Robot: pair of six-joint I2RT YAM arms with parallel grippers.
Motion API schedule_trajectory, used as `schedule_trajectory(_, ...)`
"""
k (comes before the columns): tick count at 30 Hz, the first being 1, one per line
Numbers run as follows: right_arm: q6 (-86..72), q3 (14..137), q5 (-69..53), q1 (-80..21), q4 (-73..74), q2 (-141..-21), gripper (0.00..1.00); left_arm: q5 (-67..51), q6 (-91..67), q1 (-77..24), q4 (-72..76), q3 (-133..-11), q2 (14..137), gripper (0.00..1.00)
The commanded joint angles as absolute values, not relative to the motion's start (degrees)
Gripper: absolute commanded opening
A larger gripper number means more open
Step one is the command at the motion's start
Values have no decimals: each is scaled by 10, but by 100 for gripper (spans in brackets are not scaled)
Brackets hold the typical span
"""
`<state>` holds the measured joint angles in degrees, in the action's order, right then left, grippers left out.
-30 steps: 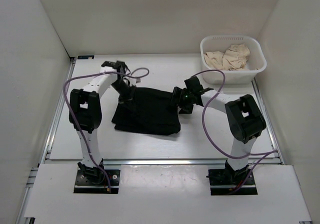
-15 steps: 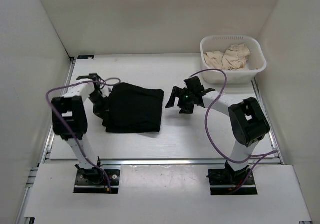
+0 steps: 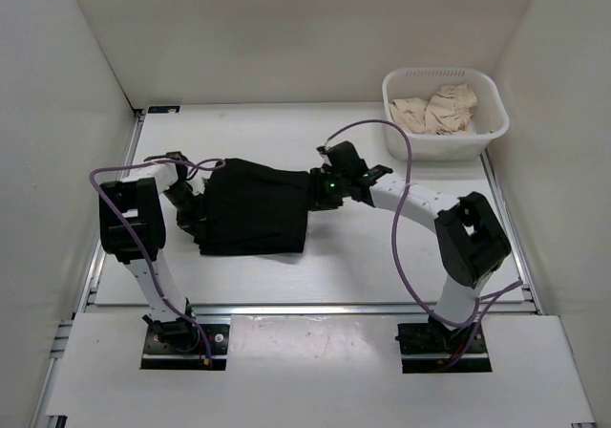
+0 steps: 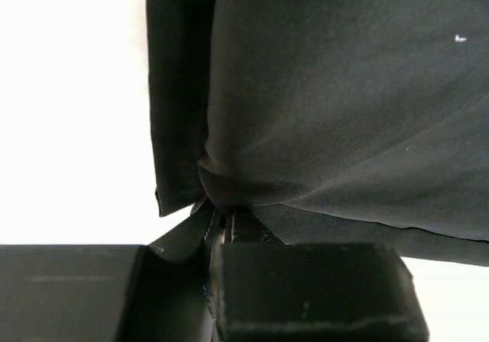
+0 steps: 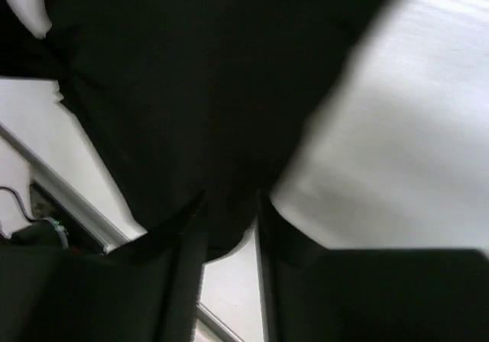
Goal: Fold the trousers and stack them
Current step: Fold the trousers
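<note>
The trousers (image 3: 256,218) lie folded into a compact black slab on the table (image 3: 382,256), well apart from the basket (image 3: 439,147), toward the left arm's side of it. Your left gripper (image 4: 225,221) is pinched tight on the edge farthest from the basket, probably to anchor or drag the bundle. Your right gripper (image 3: 322,187) sits at the edge nearest the basket. Its fingers straddle the cloth, but the blur hides whether they grip it.

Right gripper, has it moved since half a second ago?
Yes. The right gripper moved left, away from the basket, to the trousers.
</note>
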<state>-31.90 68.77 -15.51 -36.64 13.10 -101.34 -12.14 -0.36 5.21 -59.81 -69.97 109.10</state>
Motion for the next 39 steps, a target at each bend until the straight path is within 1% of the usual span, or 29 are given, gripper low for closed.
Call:
schedule_trajectory(1, -274, 732, -67, -433, 152, -957, 30, -119, 0, 59, -581, -680, 1042, 14)
schedule_trajectory(2, -274, 741, -59, -455, 146, -957, 20, -126, 0, 59, -581, -673, 1042, 14)
schedule_trajectory(3, -274, 754, -59, -462, 146, -965, 4, -127, 0, 59, -581, -673, 1042, 14)
schedule_trajectory(4, -274, 763, -59, -462, 146, -988, 0, -134, 0, 59, -581, -668, 1037, 14)
schedule_trajectory(6, -288, 776, -99, -462, 159, -1015, 0, -140, 0, 59, -581, -668, 1037, 14)
schedule_trajectory(9, -302, 743, -152, -462, 152, -1048, 0, -153, 0, 59, -581, -662, 1032, 14)
schedule_trajectory(13, -309, 697, -152, -462, 178, -1054, 0, -153, 0, 59, -581, -650, 1026, 14)
schedule_trajectory(16, -309, 679, -135, -462, 198, -1067, 0, -153, 0, 59, -581, -637, 1020, 14)
schedule_trajectory(23, -309, 679, -84, -456, 205, -1100, 0, -153, 0, 59, -563, -590, 1014, 14)
schedule_trajectory(29, -303, 647, -45, -451, 199, -1064, 0, -153, 0, 59, -557, -577, 1009, 14)
schedule_trajectory(34, -292, 625, -38, -451, 212, -1044, 0, -186, 0, 59, -557, -577, 1009, 14)
schedule_trajectory(37, -292, 606, -49, -446, 212, -1017, 0, -199, 0, 44, -557, -570, 1004, 25)
schedule_trajectory(38, -292, 599, -49, -446, 212, -998, 2, -199, 0, 39, -557, -563, 1004, 29)
schedule_trajectory(39, -286, 599, -49, -446, 212, -988, 5, -199, 0, 39, -557, -558, 1004, 30)
